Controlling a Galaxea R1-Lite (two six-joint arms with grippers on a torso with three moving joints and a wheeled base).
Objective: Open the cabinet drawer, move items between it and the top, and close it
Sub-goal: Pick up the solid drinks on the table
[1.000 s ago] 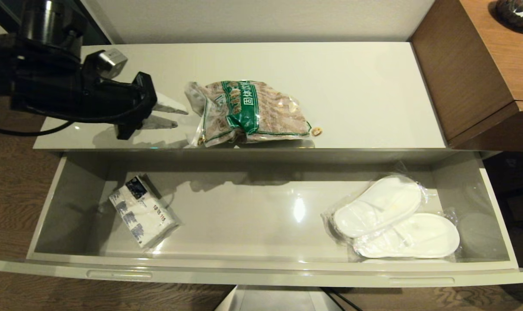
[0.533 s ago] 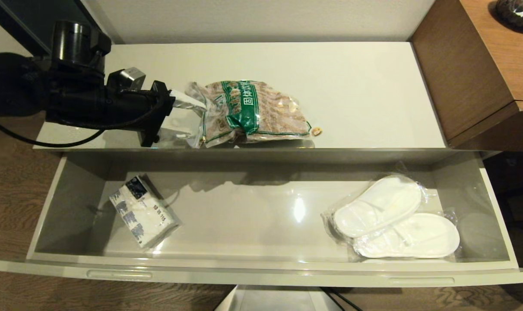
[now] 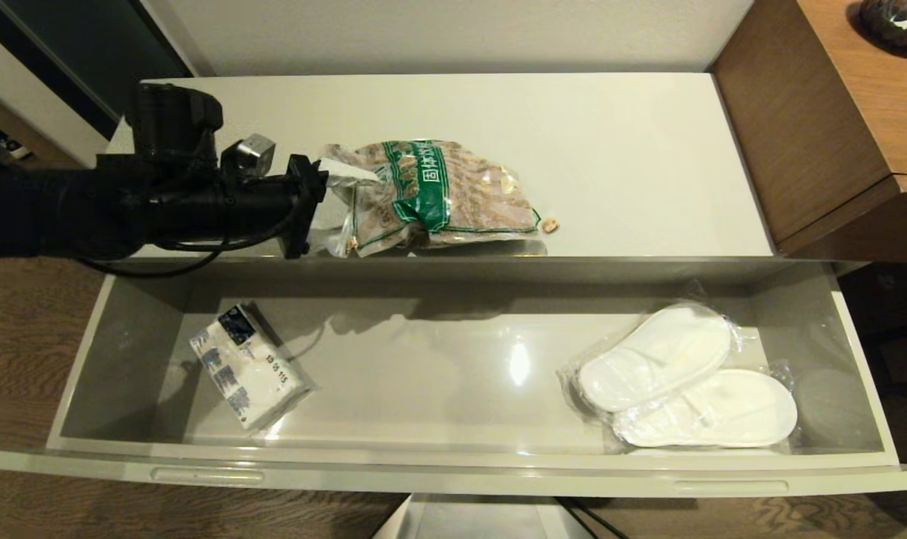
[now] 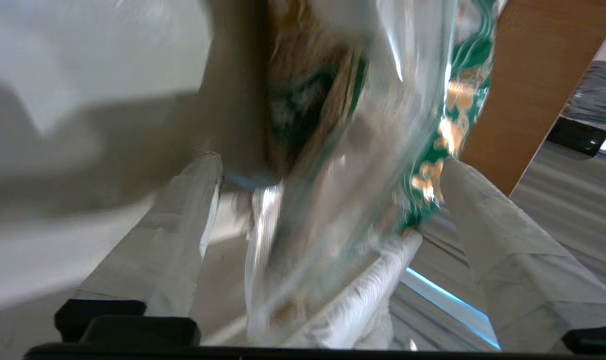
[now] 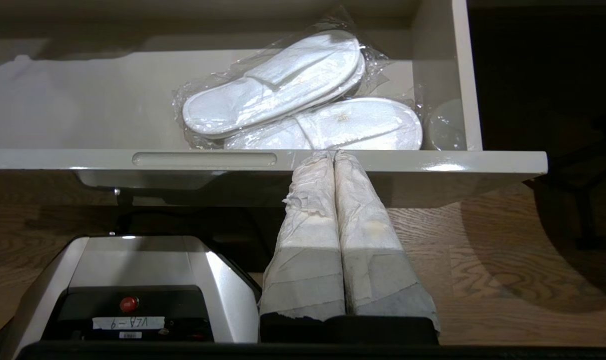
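The clear bag (image 3: 438, 195) of brown pieces with a green band lies on the cream-white top (image 3: 610, 135), near its front edge. My left gripper (image 3: 333, 206) reaches in slanting down from the left, open wide, its taped fingers (image 4: 182, 225) either side of the bag's left end (image 4: 333, 150). They do not press on it. Below, the cabinet drawer (image 3: 453, 471) stands pulled fully out. My right gripper (image 5: 333, 152) is shut and empty, parked low in front of the drawer's front rim (image 5: 433, 165), outside the head view.
Inside the drawer lie a wrapped tissue pack (image 3: 247, 367) at the left and bagged white slippers (image 3: 685, 374) at the right. One loose brown piece (image 3: 549, 226) sits by the bag. A brown wooden cabinet (image 3: 835, 127) borders the top's right side. My base (image 5: 132, 280) is in front of the drawer.
My left gripper has moved right along the top to the bag, its jaws have spread wider, and they now straddle the bag's left end. The bag has stayed put.
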